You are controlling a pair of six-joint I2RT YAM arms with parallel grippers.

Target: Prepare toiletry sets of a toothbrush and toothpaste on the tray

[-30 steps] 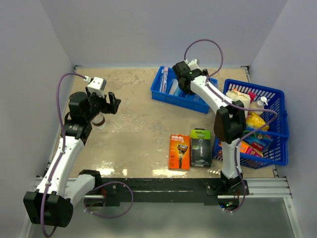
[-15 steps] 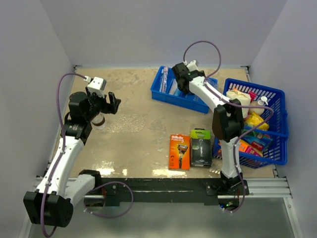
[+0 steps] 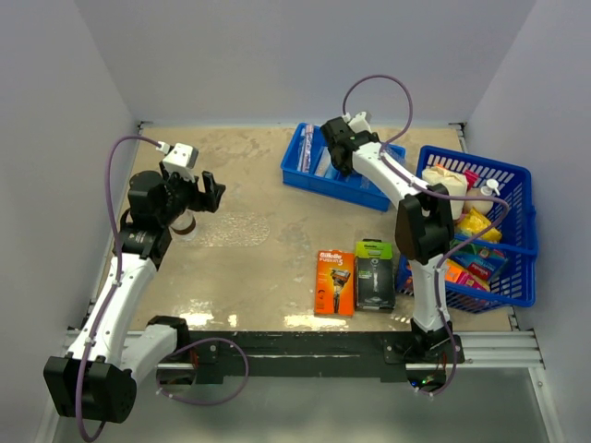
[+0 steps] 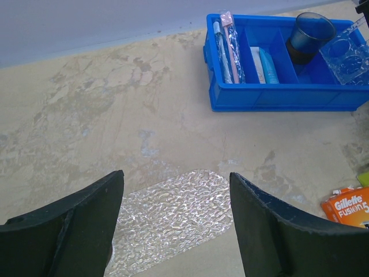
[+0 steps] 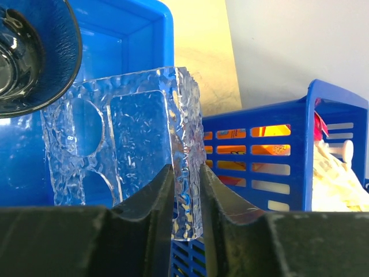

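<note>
Over the blue bin [image 3: 337, 180] at the back of the table, the right gripper [image 5: 185, 179] has its fingers [image 5: 144, 202] nearly together, clamped on the lower edge of an upright clear tray [image 5: 127, 144]. One finger presses each face of the dimpled plastic. This tray has round and rectangular recesses, and it stands on edge inside the bin, just beside a dark-tinted cup [image 5: 29, 52]. Behind it to the right is the blue lattice basket [image 5: 271, 144].

On the left side of the table, the left gripper [image 4: 176, 179] hangs with its fingers [image 4: 86, 213] wide apart, holding nothing and touching nothing. Below the gap between them, a flat clear tray [image 4: 173, 216] lies on the beige table [image 4: 86, 127].

From the left wrist, the bin's compartments show two wrapped toothbrushes [image 4: 225, 43] at the left end and toothpaste boxes [image 4: 262, 63] beside them. The cup [image 4: 310, 34] and the held tray [image 4: 349, 52] are at the right end. An orange razor pack [image 3: 335, 281] and a black-green razor pack [image 3: 374, 274] lie near the front edge, well apart from both grippers.
</note>
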